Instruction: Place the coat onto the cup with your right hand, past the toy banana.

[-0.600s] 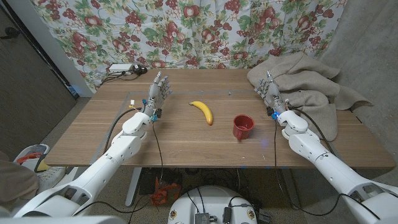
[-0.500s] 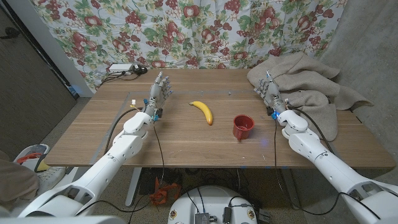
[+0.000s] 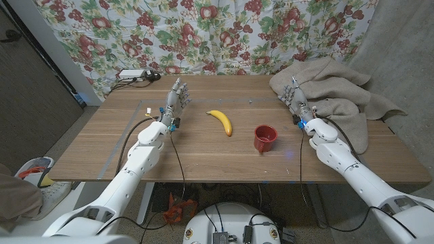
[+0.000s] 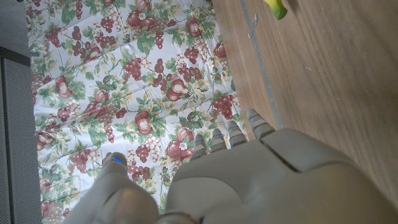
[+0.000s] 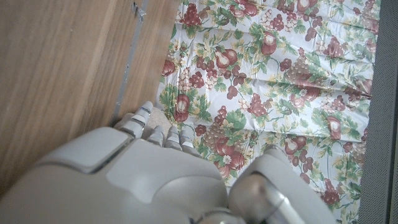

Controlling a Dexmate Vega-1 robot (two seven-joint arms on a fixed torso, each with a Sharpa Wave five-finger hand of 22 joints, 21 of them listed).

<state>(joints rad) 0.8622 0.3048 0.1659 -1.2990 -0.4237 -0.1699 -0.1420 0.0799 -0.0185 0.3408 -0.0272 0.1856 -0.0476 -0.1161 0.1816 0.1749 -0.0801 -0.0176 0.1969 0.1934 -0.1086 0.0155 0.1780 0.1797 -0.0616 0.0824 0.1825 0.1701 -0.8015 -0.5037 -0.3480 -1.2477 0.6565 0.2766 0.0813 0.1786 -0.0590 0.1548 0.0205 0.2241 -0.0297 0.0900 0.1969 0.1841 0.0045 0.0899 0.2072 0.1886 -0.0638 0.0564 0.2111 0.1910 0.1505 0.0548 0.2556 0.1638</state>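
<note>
Right hand (image 3: 299,104) at coat (image 3: 339,91) edge, fingers apart, empty. Gather thick fold before lifting toward cup (image 3: 265,138), left of coat.

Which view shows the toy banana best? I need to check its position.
The head view: the whole toy banana lies on the table, left of the red cup. The left wrist view catches only its tip at the picture's edge.

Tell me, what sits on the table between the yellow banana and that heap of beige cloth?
In the head view, the red cup stands between the toy banana and the coat.
</note>
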